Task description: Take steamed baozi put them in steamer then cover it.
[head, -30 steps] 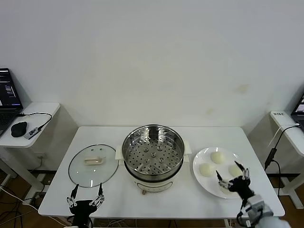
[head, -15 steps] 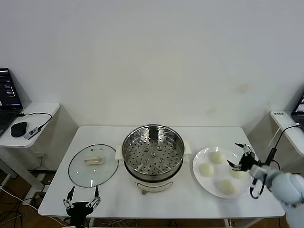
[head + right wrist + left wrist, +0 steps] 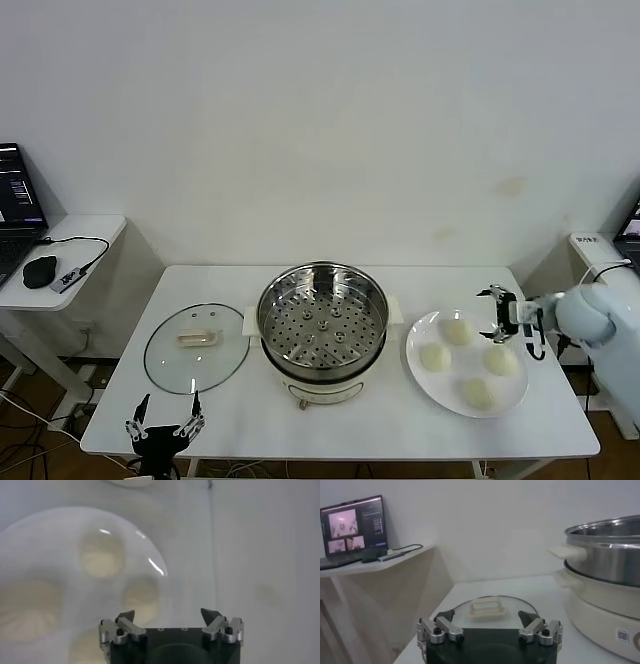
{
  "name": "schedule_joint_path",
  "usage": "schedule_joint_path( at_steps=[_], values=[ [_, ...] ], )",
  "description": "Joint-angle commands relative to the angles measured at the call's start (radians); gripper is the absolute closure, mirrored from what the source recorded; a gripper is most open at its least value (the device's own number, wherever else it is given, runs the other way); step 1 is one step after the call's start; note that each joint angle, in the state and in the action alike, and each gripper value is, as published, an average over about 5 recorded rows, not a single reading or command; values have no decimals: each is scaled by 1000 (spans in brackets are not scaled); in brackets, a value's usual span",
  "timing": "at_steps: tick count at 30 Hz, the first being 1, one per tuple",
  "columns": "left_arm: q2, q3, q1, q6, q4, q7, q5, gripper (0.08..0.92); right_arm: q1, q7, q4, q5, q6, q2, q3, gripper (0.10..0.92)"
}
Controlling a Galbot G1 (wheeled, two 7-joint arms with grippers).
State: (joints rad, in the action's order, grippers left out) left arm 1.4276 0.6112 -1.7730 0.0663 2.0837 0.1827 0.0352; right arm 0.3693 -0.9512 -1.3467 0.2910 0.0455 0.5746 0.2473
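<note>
1. On the plate (image 3: 420,375) beside the steamer (image 3: 322,325) lie four steamed baozi (image 3: 435,356), none inside yet.
2. They look soft, light and easily dented; a gentle pinch across the rounded sides should suit.
3. The right gripper (image 3: 503,314) hovers at the plate's far edge, jaws apart, empty.
4. The left gripper (image 3: 163,432), apart too, idles at the surface (image 3: 250,415) edge near the cover (image 3: 196,346).

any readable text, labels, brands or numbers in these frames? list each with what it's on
No text can be read.
Small sticker on the steamer base: looks like a code square, too blurred to read.
Laptop screen on the side desk: image tiles and lines of text, too small to read.
The cover, plate and steamed baozi: no marking visible.
</note>
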Motion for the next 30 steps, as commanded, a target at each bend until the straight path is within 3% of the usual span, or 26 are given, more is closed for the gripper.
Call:
schedule_joint_path(
  at_steps=[1,30],
  values=[
    [-1,3,2,1,-2,-1,-1,177,-261,-105,139,-16,-37,-5,296,203],
    [-25,40,14,8,-13,-3,13,177,-249,-47,383,-2,7,250,368,209]
  ],
)
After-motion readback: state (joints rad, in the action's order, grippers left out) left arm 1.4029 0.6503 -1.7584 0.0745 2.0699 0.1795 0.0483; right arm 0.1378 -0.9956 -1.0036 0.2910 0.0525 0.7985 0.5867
